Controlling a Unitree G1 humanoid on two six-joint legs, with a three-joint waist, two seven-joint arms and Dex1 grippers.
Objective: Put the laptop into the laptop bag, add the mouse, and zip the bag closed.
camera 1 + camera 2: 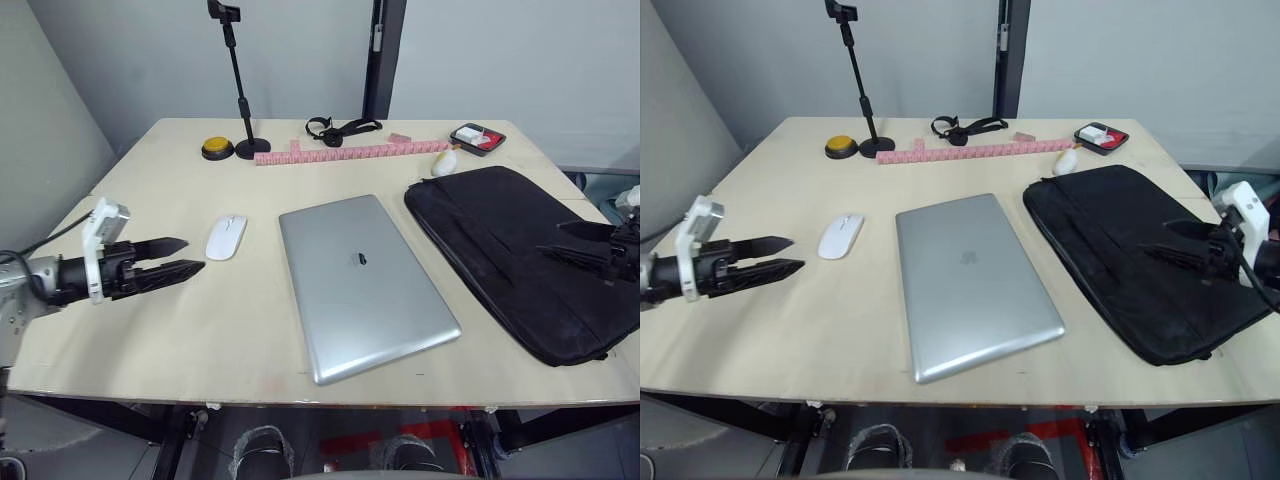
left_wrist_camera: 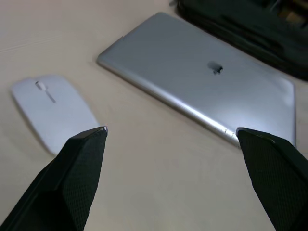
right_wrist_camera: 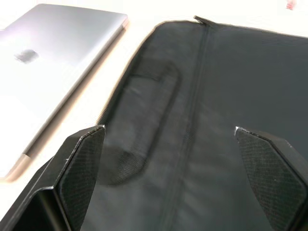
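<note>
Laptop (image 1: 363,283) lying closed mid-tabletop (image 1: 150,330), long axis running 11-to-5. Mouse (image 1: 226,236) sitting at its 9 o'clock, laptop bag (image 1: 520,255) at 3 (flat). Left gripper (image 1: 180,256) and right gripper (image 1: 1175,240) both hovering, fingers spread.

- A test room or lab is indicated by bare grey walls (image 1: 500,60) and a plain pale wooden table (image 1: 180,330).
- A black phone-holder stand (image 1: 240,90), a round yellow push-button (image 1: 217,148) and a pink measuring tape (image 1: 350,152) are laid out on the table.
</note>
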